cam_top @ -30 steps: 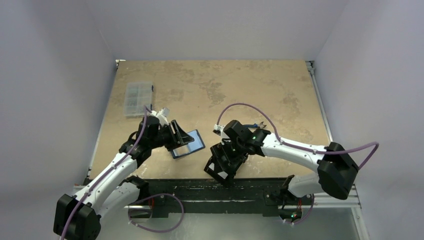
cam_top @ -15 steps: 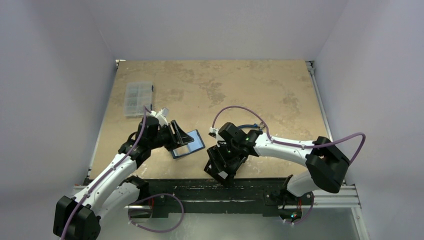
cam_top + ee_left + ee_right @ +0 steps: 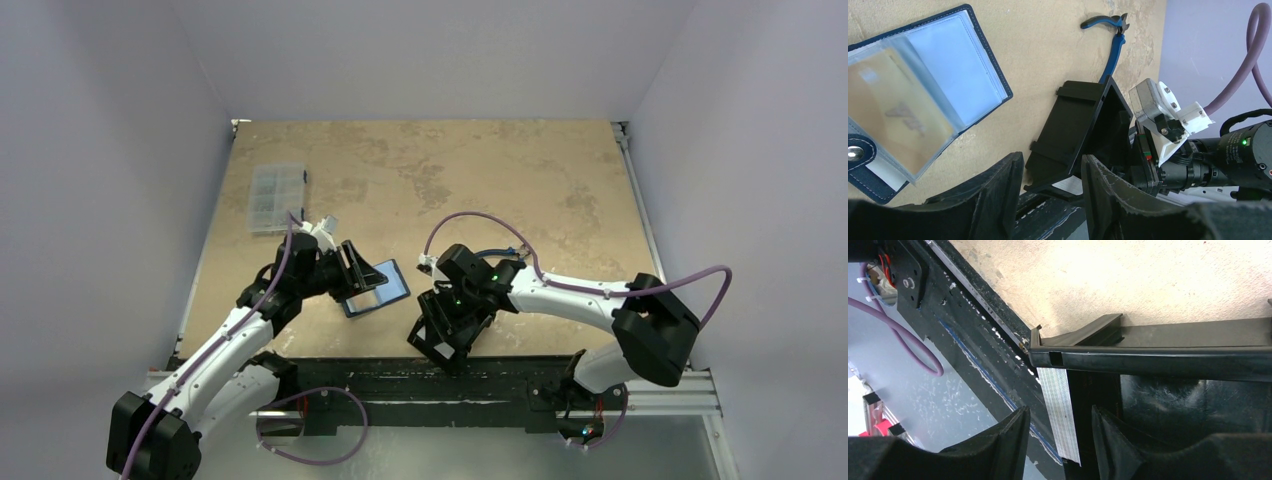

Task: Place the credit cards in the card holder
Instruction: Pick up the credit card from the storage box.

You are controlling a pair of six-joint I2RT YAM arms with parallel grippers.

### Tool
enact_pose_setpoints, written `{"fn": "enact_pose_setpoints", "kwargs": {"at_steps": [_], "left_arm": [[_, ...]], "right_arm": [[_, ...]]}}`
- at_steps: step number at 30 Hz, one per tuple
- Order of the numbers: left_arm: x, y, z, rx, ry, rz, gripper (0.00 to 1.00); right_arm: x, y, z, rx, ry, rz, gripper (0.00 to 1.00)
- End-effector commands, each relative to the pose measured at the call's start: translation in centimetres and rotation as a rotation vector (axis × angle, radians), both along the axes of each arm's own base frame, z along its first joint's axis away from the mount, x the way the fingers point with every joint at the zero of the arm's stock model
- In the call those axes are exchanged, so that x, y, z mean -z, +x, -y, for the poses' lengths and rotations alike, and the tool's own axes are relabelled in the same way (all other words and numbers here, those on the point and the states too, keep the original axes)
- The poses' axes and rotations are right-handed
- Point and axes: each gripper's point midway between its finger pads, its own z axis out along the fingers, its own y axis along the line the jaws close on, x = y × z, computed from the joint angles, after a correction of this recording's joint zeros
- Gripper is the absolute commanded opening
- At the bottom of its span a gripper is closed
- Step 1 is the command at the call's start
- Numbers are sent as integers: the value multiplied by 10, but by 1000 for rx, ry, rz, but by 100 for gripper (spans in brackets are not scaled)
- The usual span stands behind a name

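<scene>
Right jaws stand apart, one finger either side of a white striped strip hanging off the wall of the black tray; no bite on it that I can see; label or card edge, can't tell. My read: you're set up to pinch that strip or the wall, so check alignment before you squeeze. Tray sits at the near edge of the desk, right of centre, and looks tipped up on its side; its inside is dark apart from that white strip, so I can't confirm any cards in it.

Left jaws are apart too, nothing between the fingers; they hang just beside the edge of the card holder; neither finger rests on it. Likely waiting there for loading. Holder lies open on the desk, left of the tray, clear sleeves up; one tan card sits in a sleeve; the neighbouring sleeve looks empty.

Further out: blue pliers on the desk, just on the far side of the tray; clear compartment box far left, contents too small to read.
</scene>
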Motion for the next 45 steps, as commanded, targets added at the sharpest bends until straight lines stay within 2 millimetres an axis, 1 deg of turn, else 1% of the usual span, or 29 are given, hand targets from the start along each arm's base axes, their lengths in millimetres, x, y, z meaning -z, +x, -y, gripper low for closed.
{"fn": "enact_pose_setpoints", "kwargs": {"at_steps": [1,9,26,30,34,38,42,45], "left_arm": [[-12,4,2,12,-9,47,50],[-10,4,2,11,-8,45,50],[-10,4,2,11,-8,49,50],[-9,4,2,8,-6,49,50],[-6,5,-1,-5,12,45,50],[1,4,-9,-26,62,27,49],[6,-2,-10,-8,80,3,49],[6,-3,-11,-5,80,3,49]], "right_arm": [[-21,2,-11,-11,73,22,53],[-23,2,-8,-7,63,34,42],[-31,6,-1,5,43,73,13],[-35,10,3,18,27,98,9],[-41,15,8,38,9,129,0],[-41,23,17,68,-39,170,0],[-40,35,26,115,-90,228,0],[-36,49,37,173,-158,287,0]]}}
